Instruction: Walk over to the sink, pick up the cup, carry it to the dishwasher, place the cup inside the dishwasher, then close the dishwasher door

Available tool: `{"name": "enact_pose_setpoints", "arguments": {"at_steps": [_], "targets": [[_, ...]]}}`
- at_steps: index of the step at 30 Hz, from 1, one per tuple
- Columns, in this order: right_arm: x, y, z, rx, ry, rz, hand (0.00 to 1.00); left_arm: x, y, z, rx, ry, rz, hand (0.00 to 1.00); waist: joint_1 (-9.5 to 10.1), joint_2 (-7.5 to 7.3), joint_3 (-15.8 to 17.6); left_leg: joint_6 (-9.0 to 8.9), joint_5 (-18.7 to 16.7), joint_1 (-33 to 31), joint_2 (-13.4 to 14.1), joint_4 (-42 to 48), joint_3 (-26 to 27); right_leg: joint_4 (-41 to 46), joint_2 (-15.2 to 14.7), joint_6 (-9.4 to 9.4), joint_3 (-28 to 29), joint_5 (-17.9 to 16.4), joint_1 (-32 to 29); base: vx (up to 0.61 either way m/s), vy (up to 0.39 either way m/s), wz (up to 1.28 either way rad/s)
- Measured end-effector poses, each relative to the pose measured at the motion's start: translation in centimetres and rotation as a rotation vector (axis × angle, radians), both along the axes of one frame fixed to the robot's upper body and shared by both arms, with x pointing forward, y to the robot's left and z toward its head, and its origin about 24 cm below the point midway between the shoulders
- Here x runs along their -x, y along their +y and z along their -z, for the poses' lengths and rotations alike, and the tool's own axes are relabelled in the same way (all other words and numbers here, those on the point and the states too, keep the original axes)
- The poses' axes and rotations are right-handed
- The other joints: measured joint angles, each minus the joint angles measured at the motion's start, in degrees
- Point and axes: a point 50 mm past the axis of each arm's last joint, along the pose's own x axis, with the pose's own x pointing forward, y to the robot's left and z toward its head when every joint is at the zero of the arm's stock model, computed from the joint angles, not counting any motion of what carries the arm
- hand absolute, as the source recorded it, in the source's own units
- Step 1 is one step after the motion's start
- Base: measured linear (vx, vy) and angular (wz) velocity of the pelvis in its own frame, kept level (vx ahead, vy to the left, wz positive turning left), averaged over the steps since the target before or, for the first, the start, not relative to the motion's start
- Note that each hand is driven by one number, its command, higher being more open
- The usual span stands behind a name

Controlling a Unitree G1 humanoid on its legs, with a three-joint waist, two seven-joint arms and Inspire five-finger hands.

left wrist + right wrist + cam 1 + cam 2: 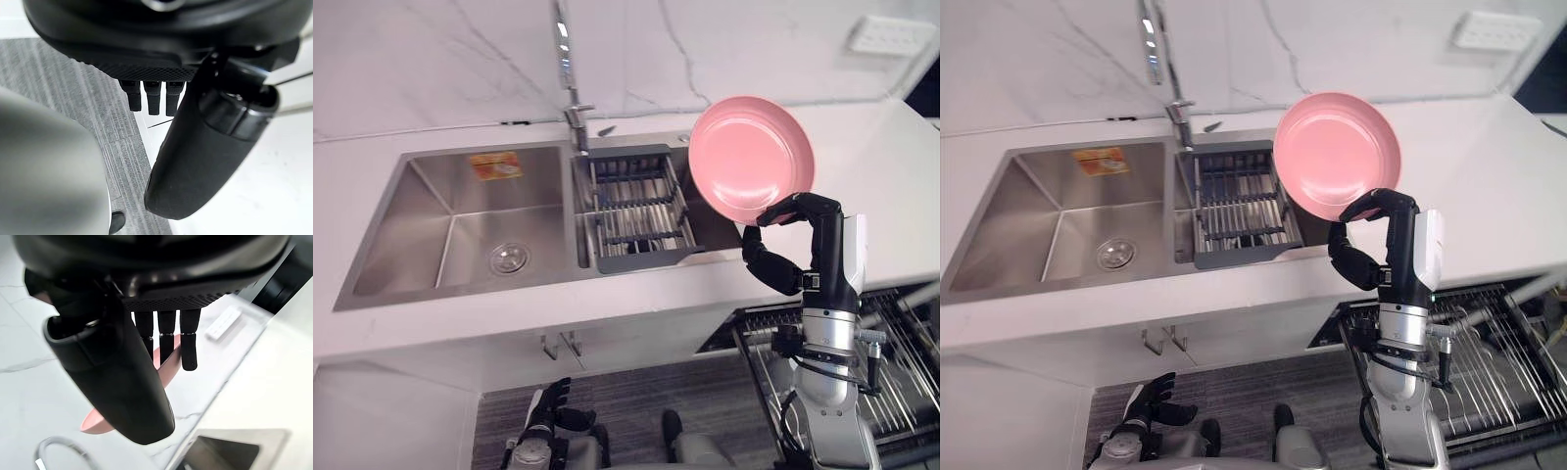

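Note:
A shallow pink dish [752, 157], not a cup, is raised on edge above the counter to the right of the sink [460, 211]. My right hand [793, 245] pinches its lower rim between thumb and curled fingers. The right wrist view shows the pink dish [168, 367] clamped between the fingers and thumb of my right hand [122, 377]. My left hand [548, 406] hangs low by the cabinet front with relaxed fingers [153, 95], holding nothing. The dishwasher's wire rack [1489, 352] is pulled out below the counter at the right.
A grey drying rack [636, 211] sits in the sink's right basin, under the tall faucet [570, 88]. The left basin has a drain [506, 258] and a sticker. A white socket plate [891, 34] is on the marble wall. Grey carpet lies below.

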Motion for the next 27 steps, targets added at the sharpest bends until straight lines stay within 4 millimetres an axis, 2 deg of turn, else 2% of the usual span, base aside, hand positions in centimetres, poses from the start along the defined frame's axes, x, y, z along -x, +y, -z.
{"name": "enact_pose_setpoints", "arguments": {"at_steps": [1,2,3,4,5,7,8,9,10,13,16,20,27], "targets": [[-0.3,0.2,0.2,-0.002,0.011,-0.005,0.30,-0.1,0.2,-0.1,-0.005,-0.005,-0.008,0.90,0.15,-0.38,0.41,0.62,-1.00,0.03,0.68,1.83,1.94,0.95,0.45,-0.12,0.48,0.44,-0.89,-0.05,0.092,-1.23],[-0.8,0.5,0.3,-0.003,0.017,-0.016,0.30,-0.3,0.3,-0.2,-0.010,-0.016,-0.012,0.90,0.42,-0.69,0.89,1.14,-1.48,0.16,1.86,3.13,4.74,1.10,0.03,-2.92,-1.17,-0.33,-1.35,-0.07,0.081,-1.22],[-0.9,0.6,0.2,-0.003,0.016,-0.018,0.30,-0.4,0.3,-0.2,-0.012,-0.019,-0.011,0.90,0.33,-0.60,1.21,1.53,-1.45,0.17,2.59,3.60,6.10,2.09,-0.25,-4.27,-3.82,-0.77,-1.39,-0.11,0.035,-1.19],[-1.1,0.7,0.2,-0.004,0.014,-0.019,0.30,-0.4,0.5,-0.2,-0.011,-0.018,-0.015,0.90,0.45,-0.84,1.98,1.84,-1.61,1.00,3.76,3.58,8.76,8.69,-2.32,-4.77,-9.37,-2.45,-3.66,-0.12,0.037,-0.93],[-1.2,0.7,0.3,0.011,0.023,-0.014,0.30,-0.3,0.7,-0.2,-0.015,-0.015,-0.024,0.90,0.22,-1.18,1.87,1.85,-1.66,1.93,4.50,2.79,10.87,14.48,-3.66,-4.91,-13.38,-4.57,-4.44,-0.11,0.028,-0.87],[-1.2,0.9,0.4,0.017,0.025,-0.016,0.30,-0.3,0.9,-0.2,-0.020,-0.010,-0.025,0.90,0.12,-1.54,1.58,1.56,-1.87,2.85,5.26,1.15,13.31,18.52,-4.77,-4.52,-16.10,-7.71,-3.07,-0.05,-0.016,-0.55],[-1.2,0.9,0.4,0.019,0.025,-0.018,0.30,-0.3,0.9,-0.2,-0.021,-0.010,-0.026,0.90,0.18,-1.87,1.39,1.45,-1.80,2.83,5.39,0.90,13.86,18.49,-4.95,-4.23,-16.55,-8.63,-2.08,-0.02,-0.095,-0.56],[-1.1,1.0,0.5,0.029,0.029,-0.016,0.30,-0.3,1.0,-0.2,-0.024,-0.011,-0.026,0.90,0.26,-2.54,0.96,0.71,-2.02,2.66,5.47,1.00,14.85,14.88,-5.14,-3.11,-16.79,-10.50,0.76,0.01,-0.147,-0.62],[-1.2,1.0,0.6,0.048,0.036,-0.012,0.30,-0.5,1.1,-0.3,-0.030,-0.011,-0.024,0.90,0.58,-2.03,0.84,-0.47,-2.44,2.27,5.96,2.00,15.37,9.17,-3.96,-1.79,-16.07,-10.02,2.64,0.00,-0.153,-0.60],[-0.8,0.4,2.4,0.043,0.122,0.022,0.30,0.2,0.6,0.0,-0.014,0.002,-0.031,0.90,1.30,-0.34,-0.58,-1.48,-1.72,2.89,7.07,0.27,11.51,2.33,0.10,-3.04,-12.44,-5.48,4.50,0.07,-0.128,-0.77],[0.6,-1.0,3.8,0.026,0.195,0.103,0.30,0.3,0.6,0.1,-0.014,0.010,-0.025,0.90,0.70,-0.31,-0.67,-2.44,-1.08,4.64,7.16,-2.17,10.51,-0.50,1.36,-3.28,-11.03,-3.97,5.84,0.09,-0.074,-0.43],[2.4,-2.6,5.1,0.029,0.274,0.183,0.30,1.0,0.5,0.4,-0.013,0.039,-0.029,0.90,-0.05,-0.03,-1.23,-3.12,0.38,7.80,6.19,-5.06,9.40,-2.84,1.13,-2.95,-10.45,-3.71,8.82,0.07,0.007,-0.08],[3.1,-4.2,6.7,0.022,0.348,0.249,0.30,1.7,-0.1,0.8,0.006,0.063,-0.031,0.90,0.03,1.73,-3.00,-2.55,1.28,8.45,4.84,-7.22,8.56,-5.69,-0.10,-2.12,-10.89,-2.74,10.24,0.02,0.031,0.07]]}}
